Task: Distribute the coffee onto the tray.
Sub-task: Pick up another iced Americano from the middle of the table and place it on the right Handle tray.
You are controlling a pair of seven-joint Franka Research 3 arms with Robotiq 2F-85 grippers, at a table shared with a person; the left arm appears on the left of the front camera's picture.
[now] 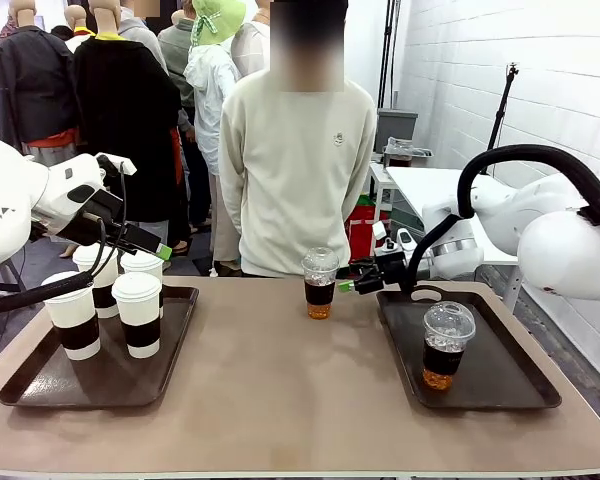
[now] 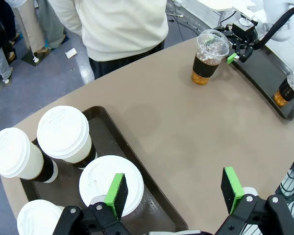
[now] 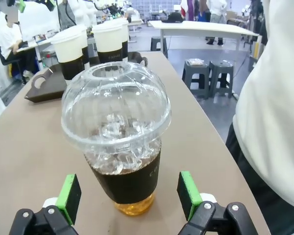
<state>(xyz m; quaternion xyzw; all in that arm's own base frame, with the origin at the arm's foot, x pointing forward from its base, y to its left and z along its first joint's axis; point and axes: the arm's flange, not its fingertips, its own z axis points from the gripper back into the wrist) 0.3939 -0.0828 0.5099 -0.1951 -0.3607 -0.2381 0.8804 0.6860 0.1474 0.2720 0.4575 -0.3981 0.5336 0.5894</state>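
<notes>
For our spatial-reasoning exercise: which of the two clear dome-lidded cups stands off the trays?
The dome-lidded cup on the bare table before the person, just ahead of the open right gripper's pads; the other cup stands on the right tray.

Across my tan bench stands a person in a cream sweater; grey stools sit behind them.

- left arm covers the tops of the rear paper cups at the left tray's far edge
- fourth paper cup cut by the left wrist view's bottom edge
- cup on the right tray cut by the right edge there
</notes>
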